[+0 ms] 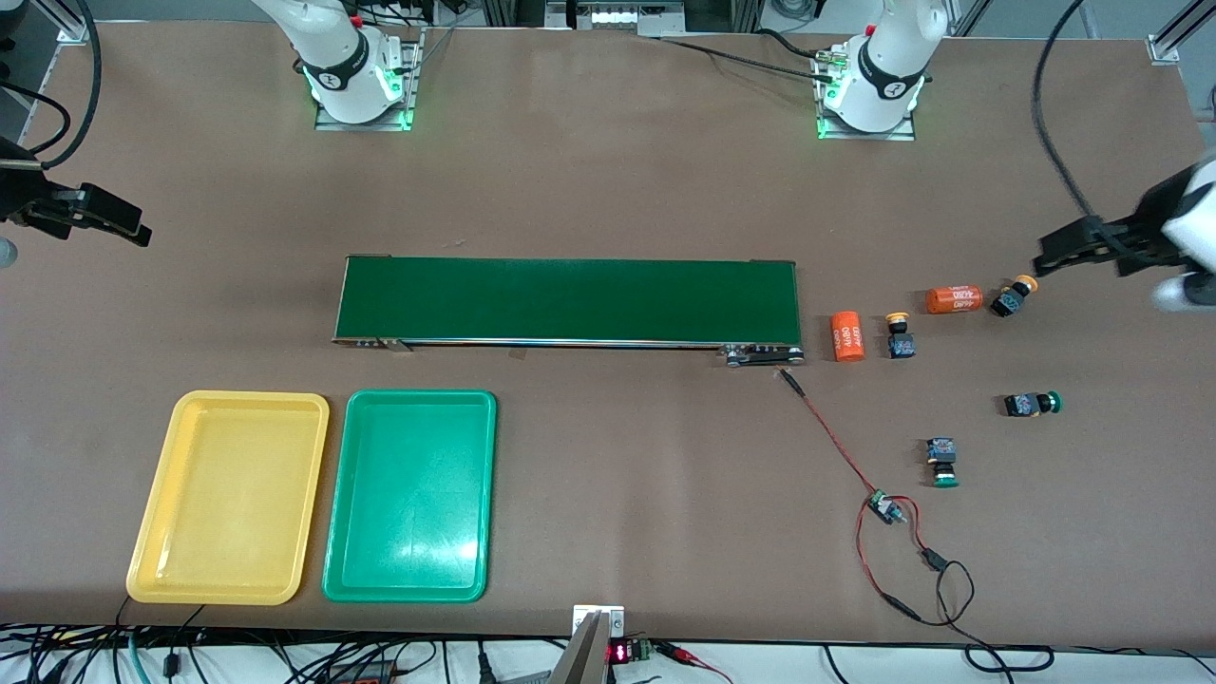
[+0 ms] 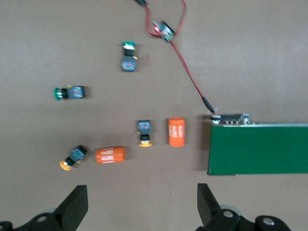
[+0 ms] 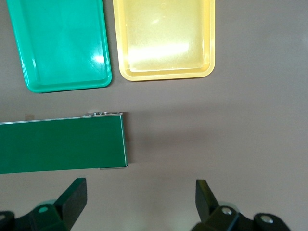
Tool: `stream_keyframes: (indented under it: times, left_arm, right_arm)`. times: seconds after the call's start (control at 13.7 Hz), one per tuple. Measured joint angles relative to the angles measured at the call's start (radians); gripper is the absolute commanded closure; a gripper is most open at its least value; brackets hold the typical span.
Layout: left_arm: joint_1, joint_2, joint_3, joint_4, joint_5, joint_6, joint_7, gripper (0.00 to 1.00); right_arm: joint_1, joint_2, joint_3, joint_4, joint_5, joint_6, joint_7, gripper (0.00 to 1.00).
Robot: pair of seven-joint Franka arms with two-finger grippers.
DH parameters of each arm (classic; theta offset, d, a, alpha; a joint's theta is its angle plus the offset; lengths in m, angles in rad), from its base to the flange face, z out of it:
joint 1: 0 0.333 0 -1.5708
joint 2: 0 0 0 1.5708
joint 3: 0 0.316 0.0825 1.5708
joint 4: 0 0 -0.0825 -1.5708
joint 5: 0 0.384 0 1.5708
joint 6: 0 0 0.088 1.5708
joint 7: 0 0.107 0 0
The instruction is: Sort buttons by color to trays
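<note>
Two yellow-capped buttons [image 1: 900,337] [image 1: 1012,296] and two green-capped buttons [image 1: 1031,404] [image 1: 942,461] lie on the table at the left arm's end. The left wrist view shows the yellow ones [image 2: 144,132] [image 2: 73,157] and the green ones [image 2: 128,57] [image 2: 70,92]. The yellow tray [image 1: 228,494] and green tray [image 1: 410,494] lie side by side, empty, toward the right arm's end; they also show in the right wrist view, yellow tray [image 3: 163,38] and green tray [image 3: 60,43]. My left gripper [image 1: 1050,255] [image 2: 142,207] is open, up over the table beside the buttons. My right gripper [image 1: 133,228] [image 3: 142,204] is open, over bare table at the right arm's end.
A long dark-green conveyor belt [image 1: 570,299] lies mid-table. Two orange cylinders [image 1: 846,335] [image 1: 954,299] lie among the yellow buttons. A red and black wire with a small circuit board [image 1: 888,508] runs from the belt's end toward the table's front edge.
</note>
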Motion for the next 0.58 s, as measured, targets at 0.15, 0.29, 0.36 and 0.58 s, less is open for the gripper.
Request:
stream_keyframes:
  times: [0.15, 0.29, 0.36, 0.58]
  left_arm:
    - [-0.028, 0.070, -0.009, -0.001, -0.002, 0.009, 0.000, 0.00]
    - [-0.054, 0.153, -0.015, -0.001, -0.005, 0.061, 0.000, 0.00]
    - [-0.064, 0.194, -0.017, 0.000, -0.005, 0.099, 0.000, 0.00]
    - [-0.079, 0.286, -0.018, -0.022, -0.005, 0.164, 0.000, 0.00]
  right_arm:
    - [0.000, 0.000, 0.000, 0.001, 0.003, 0.000, 0.000, 0.00]
    - [0.000, 0.000, 0.000, 0.001, 0.003, 0.000, 0.000, 0.00]
    - [0.000, 0.001, 0.000, 0.001, 0.004, 0.000, 0.000, 0.00]
    - [0.001, 0.001, 0.001, 0.002, 0.004, 0.000, 0.000, 0.00]
